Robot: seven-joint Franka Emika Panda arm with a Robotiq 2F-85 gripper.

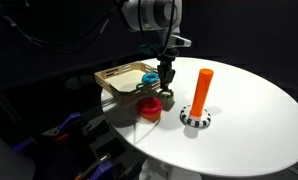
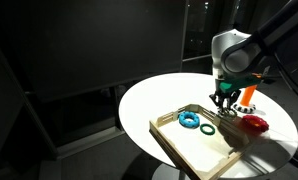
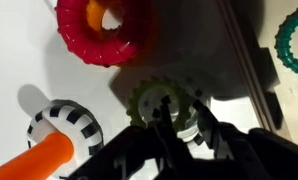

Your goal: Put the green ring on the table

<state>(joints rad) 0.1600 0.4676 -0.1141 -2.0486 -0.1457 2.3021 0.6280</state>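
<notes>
The light-green ring (image 3: 149,100) is just above or on the white table (image 1: 259,120), beside the red ring (image 3: 97,28). It also shows in an exterior view (image 1: 166,98). My gripper (image 3: 179,120) points straight down over it, one finger in the ring's hole and one outside its rim, opening. In both exterior views the gripper (image 1: 166,82) (image 2: 225,106) hangs just past the tray's edge. I cannot tell whether the ring touches the table.
An orange peg (image 1: 202,88) stands in a black-and-white checkered ring (image 1: 194,119) close by. The tan wooden tray (image 2: 194,148) holds a blue ring (image 2: 189,119) and a dark green ring (image 2: 207,129). The table's edge (image 1: 139,135) is near the red ring.
</notes>
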